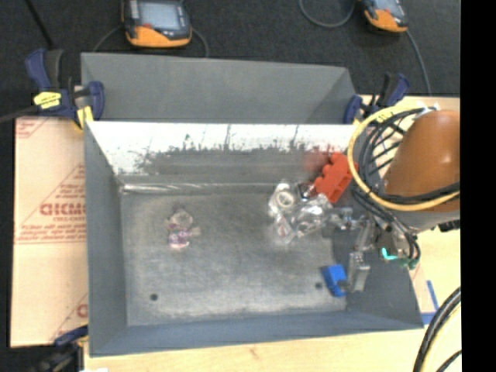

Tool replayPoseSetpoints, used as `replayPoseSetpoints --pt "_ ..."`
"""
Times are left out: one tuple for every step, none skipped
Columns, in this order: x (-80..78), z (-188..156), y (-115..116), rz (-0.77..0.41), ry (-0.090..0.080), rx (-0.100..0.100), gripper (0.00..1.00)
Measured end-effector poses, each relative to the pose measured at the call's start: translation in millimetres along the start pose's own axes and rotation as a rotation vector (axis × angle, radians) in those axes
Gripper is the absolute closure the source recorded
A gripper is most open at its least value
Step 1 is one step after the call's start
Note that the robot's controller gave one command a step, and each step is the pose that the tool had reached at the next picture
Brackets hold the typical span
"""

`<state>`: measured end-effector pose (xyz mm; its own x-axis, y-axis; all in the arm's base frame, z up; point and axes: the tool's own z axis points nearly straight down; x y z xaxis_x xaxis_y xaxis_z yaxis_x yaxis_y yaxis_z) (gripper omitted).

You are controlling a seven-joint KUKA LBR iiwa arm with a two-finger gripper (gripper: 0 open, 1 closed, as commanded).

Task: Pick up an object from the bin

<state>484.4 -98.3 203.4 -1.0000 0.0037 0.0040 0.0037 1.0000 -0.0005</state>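
My gripper [357, 273] hangs low at the bin's right side, close to the front right corner. A small blue block [335, 279] lies on the floor right beside it, touching or nearly touching its left side. A crumpled clear plastic piece [294, 211] lies up and to the left of the gripper. Behind that, a red-orange block [334, 177] leans against the right wall.
A small clear pinkish thing [180, 230] lies alone on the left half of the bin floor. The arm with its orange cover and looped cables hangs over the bin's right rim.
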Motion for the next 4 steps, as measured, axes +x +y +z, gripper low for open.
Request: replayPoseSetpoints --pt "-2.7 115 -36 -0.381 -0.003 0.001 0.00" --pt "-44.2 131 -44 -0.848 -0.008 -0.029 0.00" --pt "-44.8 131 -47 -0.850 -0.009 -0.021 1.00" --pt "-78.3 83 -61 -0.814 -0.013 0.006 1.00"
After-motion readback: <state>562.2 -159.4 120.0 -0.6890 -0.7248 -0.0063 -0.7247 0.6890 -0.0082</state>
